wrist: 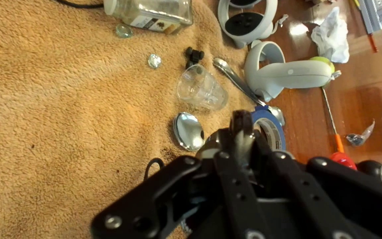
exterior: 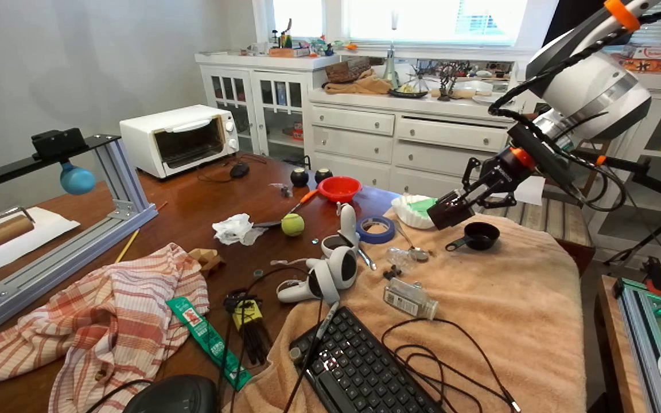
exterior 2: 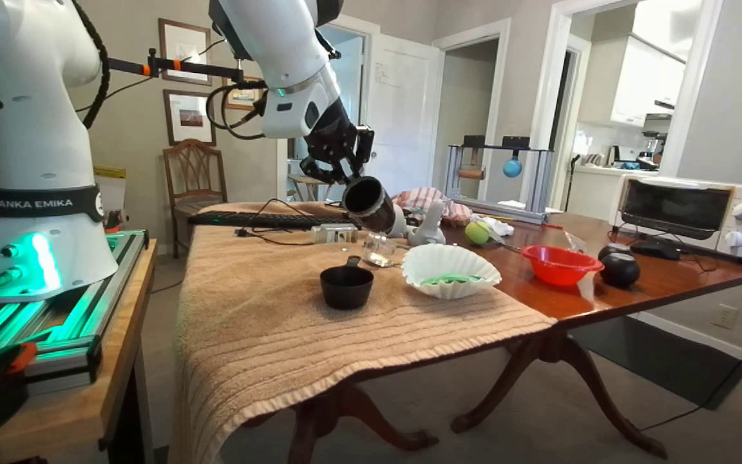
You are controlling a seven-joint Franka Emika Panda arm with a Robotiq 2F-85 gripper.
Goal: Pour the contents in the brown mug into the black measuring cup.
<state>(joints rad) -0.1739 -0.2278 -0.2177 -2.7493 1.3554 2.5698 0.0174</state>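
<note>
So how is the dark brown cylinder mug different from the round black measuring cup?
The dark brown cylindrical mug is tilted; the low round black measuring cup stands upright. The mug is held up in the air, while the cup rests on the fuzzy tan towel. Both have a round, open mouth.

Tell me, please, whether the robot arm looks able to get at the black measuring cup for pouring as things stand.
Probably yes: the fingers hold the brown mug tilted, and the black measuring cup stands upright on the towel, its top uncovered in both exterior views.
</note>
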